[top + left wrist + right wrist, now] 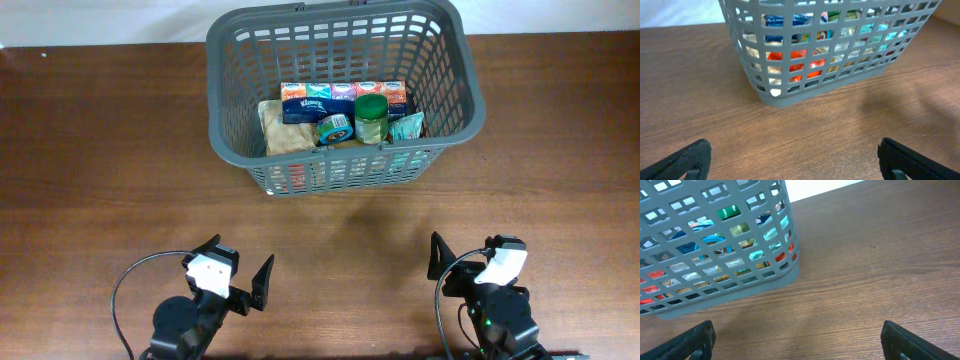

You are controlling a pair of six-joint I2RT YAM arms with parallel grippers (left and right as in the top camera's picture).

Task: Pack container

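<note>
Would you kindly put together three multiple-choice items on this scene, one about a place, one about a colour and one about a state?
1. Where is the green-lidded jar?
A. inside the basket
B. left of the basket
C. in front of the basket

2. What colour is the basket?
A. red
B. dark grey
C. white

3. How do the left gripper and the right gripper stand?
A. both shut
B. left shut on the jar
C. both open and empty

Answers: 1 A, since the overhead view shows the jar among the packed goods; 2 B, since its lattice walls are grey in every view; 3 C, since each wrist view shows the fingers wide apart with only bare wood between them.
</note>
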